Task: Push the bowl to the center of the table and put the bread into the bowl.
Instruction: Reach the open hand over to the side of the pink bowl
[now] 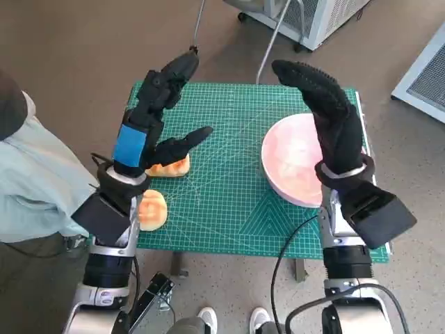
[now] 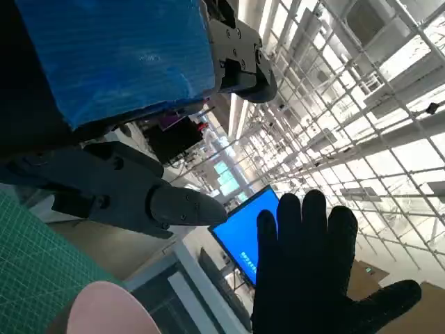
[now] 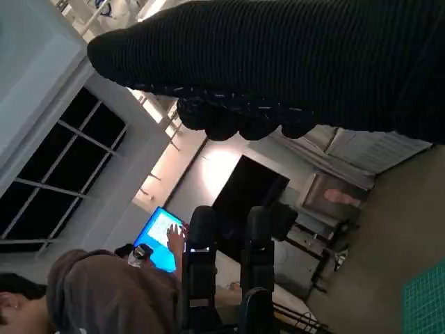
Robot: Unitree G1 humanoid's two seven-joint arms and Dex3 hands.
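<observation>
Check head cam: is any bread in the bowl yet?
No. The pink bowl holds nothing, and both bread pieces lie on the green mat near the left hand.

bread (image 1: pixel 169 167) half behind left robot hand (image 1: pixel 158 111)

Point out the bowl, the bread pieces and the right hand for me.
bowl (image 1: pixel 290 167): head view, bare pink inside.
bread (image 1: pixel 172 167): head view, the piece's edge below the left thumb.
second bread (image 1: pixel 154 209): head view, its top.
right hand (image 1: pixel 332 115): head view, glove's back.
</observation>
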